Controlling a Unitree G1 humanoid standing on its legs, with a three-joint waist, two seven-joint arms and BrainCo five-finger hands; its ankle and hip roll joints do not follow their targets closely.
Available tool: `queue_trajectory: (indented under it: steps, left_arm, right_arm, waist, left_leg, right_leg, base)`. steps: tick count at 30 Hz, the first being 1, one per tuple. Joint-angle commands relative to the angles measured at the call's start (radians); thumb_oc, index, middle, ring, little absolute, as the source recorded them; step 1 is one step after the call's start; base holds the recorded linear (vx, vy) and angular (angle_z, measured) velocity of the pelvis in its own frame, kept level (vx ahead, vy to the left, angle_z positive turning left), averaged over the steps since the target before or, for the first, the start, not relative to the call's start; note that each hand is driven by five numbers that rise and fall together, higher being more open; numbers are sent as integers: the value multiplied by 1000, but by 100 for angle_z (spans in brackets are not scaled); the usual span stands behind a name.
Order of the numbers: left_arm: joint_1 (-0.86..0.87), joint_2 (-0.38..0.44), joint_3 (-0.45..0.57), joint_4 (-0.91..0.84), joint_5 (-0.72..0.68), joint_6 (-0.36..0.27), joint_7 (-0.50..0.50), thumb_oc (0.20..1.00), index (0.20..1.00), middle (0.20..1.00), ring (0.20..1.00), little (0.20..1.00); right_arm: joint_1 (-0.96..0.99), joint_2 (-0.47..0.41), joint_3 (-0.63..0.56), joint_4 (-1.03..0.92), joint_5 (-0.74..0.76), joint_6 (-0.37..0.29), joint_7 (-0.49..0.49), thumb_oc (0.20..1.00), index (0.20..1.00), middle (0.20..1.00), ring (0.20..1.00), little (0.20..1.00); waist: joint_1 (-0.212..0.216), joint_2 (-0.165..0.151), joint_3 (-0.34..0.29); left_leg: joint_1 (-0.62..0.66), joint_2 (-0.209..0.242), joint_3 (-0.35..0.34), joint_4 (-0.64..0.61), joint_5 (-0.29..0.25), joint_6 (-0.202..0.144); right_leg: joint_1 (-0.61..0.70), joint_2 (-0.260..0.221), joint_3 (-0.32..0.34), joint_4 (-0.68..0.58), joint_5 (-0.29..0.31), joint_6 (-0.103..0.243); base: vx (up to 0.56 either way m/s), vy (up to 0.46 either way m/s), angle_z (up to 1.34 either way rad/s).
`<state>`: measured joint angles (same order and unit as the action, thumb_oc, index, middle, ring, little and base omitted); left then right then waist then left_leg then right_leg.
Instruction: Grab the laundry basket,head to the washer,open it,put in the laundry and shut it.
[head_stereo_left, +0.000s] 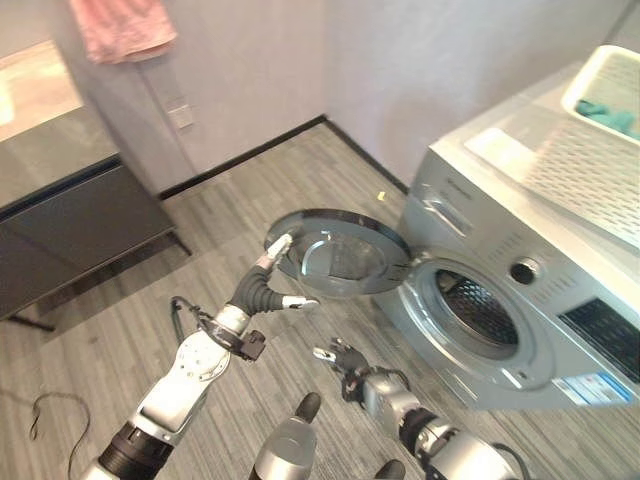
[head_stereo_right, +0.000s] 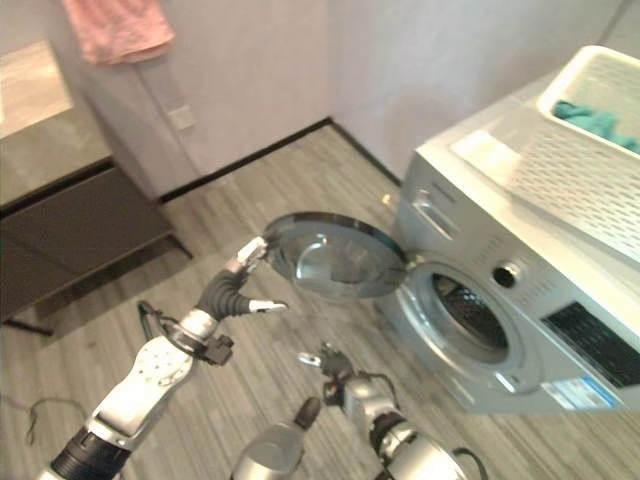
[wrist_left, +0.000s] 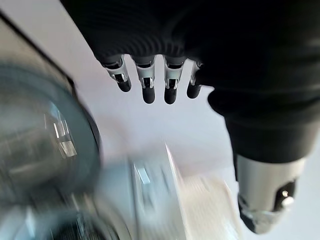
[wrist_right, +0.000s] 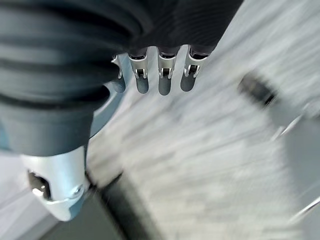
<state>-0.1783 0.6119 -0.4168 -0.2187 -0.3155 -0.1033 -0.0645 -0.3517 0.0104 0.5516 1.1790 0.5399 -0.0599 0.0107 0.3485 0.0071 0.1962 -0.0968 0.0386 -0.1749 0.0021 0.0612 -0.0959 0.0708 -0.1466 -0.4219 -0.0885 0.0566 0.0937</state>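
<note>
The silver washer stands at the right with its round door swung wide open, showing the dark drum. A white laundry basket with teal laundry inside rests on top of the washer. My left hand is open, its straight fingers held in the air well clear of the door, thumb stretched out to the side. My right hand hangs open low over the floor, in front of the washer and below the door, holding nothing.
A dark cabinet with a pale top stands at the left wall. A pink cloth hangs on the wall above it. Grey plank floor stretches between the cabinet and the washer.
</note>
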Motion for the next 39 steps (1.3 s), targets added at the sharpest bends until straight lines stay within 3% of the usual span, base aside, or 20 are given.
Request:
queue_trajectory:
  steps: [1, 4, 6, 7, 10, 11, 12, 13, 14, 16, 17, 19, 20, 21, 22, 23, 24, 28, 39]
  left_arm:
    - [-77, -110, -162, 141, -509, 92, -238, 1000, 1000, 1000, 1000, 1000]
    - [-216, -219, -301, 329, -716, 217, -290, 1000, 1000, 1000, 1000, 1000]
    - [-253, -256, -341, 366, -761, 231, -299, 1000, 1000, 1000, 1000, 1000]
    - [-310, -313, -379, 459, -728, 208, -302, 1000, 1000, 1000, 1000, 1000]
    - [-424, -397, -457, 766, -522, 205, -314, 1000, 1000, 1000, 1000, 1000]
    - [-426, -400, -457, 771, -520, 203, -316, 1000, 1000, 1000, 1000, 1000]
    - [-447, -430, -448, 912, -394, 187, -297, 1000, 1000, 1000, 1000, 1000]
    - [-463, -483, -429, 1178, -146, 166, -259, 1000, 1000, 1000, 1000, 1000]
    - [-464, -485, -429, 1180, -146, 165, -260, 1000, 1000, 1000, 1000, 1000]
    - [-463, -522, -350, 1457, 133, 159, -238, 1000, 1000, 1000, 1000, 1000]
    - [-461, -515, -328, 1542, 233, 171, -230, 1000, 1000, 1000, 1000, 1000]
    - [-492, -458, -275, 1666, 407, 170, -118, 1000, 1000, 1000, 1000, 1000]
    - [-566, -341, -177, 1709, 422, 159, -14, 1000, 1000, 1000, 1000, 1000]
    - [-566, -340, -177, 1709, 422, 159, -15, 1000, 1000, 1000, 1000, 1000]
    - [-625, -229, -90, 1707, 379, 140, 56, 1000, 1000, 1000, 1000, 1000]
    - [-625, -229, -90, 1707, 379, 140, 56, 1000, 1000, 1000, 1000, 1000]
    - [-654, -146, -26, 1705, 318, 128, 98, 1000, 1000, 1000, 1000, 1000]
    - [-699, -35, 34, 1651, 257, 99, 199, 1000, 1000, 1000, 1000, 1000]
    - [-678, -6, 101, 1626, 162, 66, 272, 1000, 1000, 1000, 1000, 1000]
  right_arm:
    - [43, 16, 17, 23, -122, 8, 110, 1000, 1000, 1000, 1000, 1000]
    - [119, -82, 14, -8, -162, 19, 149, 1000, 1000, 1000, 1000, 1000]
    - [121, -98, 9, -6, -196, 18, 140, 1000, 1000, 1000, 1000, 1000]
    - [108, -118, 0, 13, -240, 18, 128, 1000, 1000, 1000, 1000, 1000]
    - [67, -131, -17, 38, -249, 24, 119, 1000, 1000, 1000, 1000, 1000]
    - [66, -132, -18, 39, -249, 24, 119, 1000, 1000, 1000, 1000, 1000]
    - [57, -131, -23, 41, -234, 26, 111, 1000, 1000, 1000, 1000, 1000]
    - [43, -133, -38, 45, -207, 32, 98, 1000, 1000, 1000, 1000, 1000]
    - [42, -134, -38, 45, -207, 32, 98, 1000, 1000, 1000, 1000, 1000]
    - [7, -181, -100, 72, -159, 40, 110, 1000, 1000, 1000, 1000, 1000]
    - [-8, -185, -97, 69, -161, 36, 94, 1000, 1000, 1000, 1000, 1000]
    - [10, -188, -96, 23, -121, 35, 71, 1000, 1000, 1000, 1000, 1000]
    - [28, -196, -95, -31, -68, 14, 52, 1000, 1000, 1000, 1000, 1000]
    - [27, -195, -95, -31, -68, 14, 52, 1000, 1000, 1000, 1000, 1000]
    - [52, -219, -109, -104, -13, -14, 28, 1000, 1000, 1000, 1000, 1000]
    - [52, -219, -108, -105, -13, -14, 28, 1000, 1000, 1000, 1000, 1000]
    - [80, -233, -125, -157, 15, -36, 10, 1000, 1000, 1000, 1000, 1000]
    - [138, -241, -142, -205, 38, -70, -10, 1000, 1000, 1000, 1000, 1000]
    - [169, -230, -147, -221, 73, -96, -25, 1000, 1000, 1000, 1000, 1000]
  waist:
    - [-93, -9, -54]
    - [-175, -28, -47]
    - [-201, -35, -45]
    - [-243, -48, -42]
    - [-297, -60, -31]
    - [-294, -59, -31]
    - [-310, -65, -25]
    - [-329, -73, -14]
    - [-329, -73, -16]
    - [-341, -88, -5]
    - [-351, -97, -2]
    - [-370, -122, 20]
    - [-378, -147, 49]
    - [-380, -147, 46]
    - [-386, -167, 79]
    - [-388, -167, 78]
    - [-389, -178, 101]
    - [-384, -190, 128]
    - [-372, -188, 148]
  left_leg:
    - [9, 70, 21, -73, -9, -10]
    - [26, 80, 53, -81, -12, -4]
    - [22, 78, 56, -83, -9, 0]
    - [28, 80, 73, -85, -11, 6]
    - [41, 86, 123, -87, -18, 11]
    - [41, 86, 125, -87, -19, 11]
    - [45, 87, 142, -88, -19, 13]
    - [52, 87, 164, -89, -24, 16]
    - [48, 86, 164, -89, -22, 17]
    - [48, 86, 180, -89, -27, 18]
    - [39, 86, 186, -89, -23, 19]
    - [26, 91, 199, -89, -17, 17]
    - [9, 93, 202, -89, -10, 13]
    - [5, 92, 201, -89, -7, 13]
    - [-26, 94, 195, -89, 7, 7]
    - [-27, 94, 194, -89, 7, 7]
    - [-53, 95, 188, -89, 15, 3]
    - [-84, 92, 170, -89, 26, -1]
    - [-105, 88, 164, -89, 30, -4]
  right_leg:
    - [20, -33, 49, 1, -64, 41]
    - [6, -25, 88, 1, -56, 42]
    - [-5, -24, 98, 1, -52, 45]
    - [-23, -23, 122, 1, -45, 48]
    - [-54, -17, 178, 5, -32, 52]
    - [-55, -17, 180, 5, -32, 52]
    - [-69, -16, 196, 8, -28, 53]
    - [-89, -12, 220, 13, -22, 53]
    - [-93, -13, 220, 12, -20, 53]
    - [-112, -12, 229, 16, -15, 53]
    - [-129, -11, 238, 18, -8, 52]
    - [-156, -5, 256, 20, 4, 48]
    - [-180, -2, 263, 23, 14, 48]
    - [-184, -3, 262, 23, 15, 48]
    - [-208, -1, 256, 23, 29, 53]
    - [-209, -2, 256, 24, 29, 53]
    - [-229, -1, 250, 22, 40, 57]
    - [-241, -2, 232, 13, 47, 63]
    - [-247, -7, 216, 6, 52, 68]
  base:
    - [63, 39, -22]
    - [22, 3, -46]
    - [-16, -2, -66]
    - [-18, 17, -45]
    - [-27, 32, -53]
    - [-29, 35, -54]
    - [-34, 48, -48]
    - [-39, 50, -35]
    - [-30, 35, -44]
    - [-18, 7, -37]
    - [-45, 3, -23]
    - [-119, -24, -16]
    - [-135, -42, -26]
    - [-187, -61, -31]
    - [-100, -26, -12]
    - [-155, -48, 11]
    - [-79, -30, 24]
    - [-47, -28, 9]
    - [-24, -5, 8]
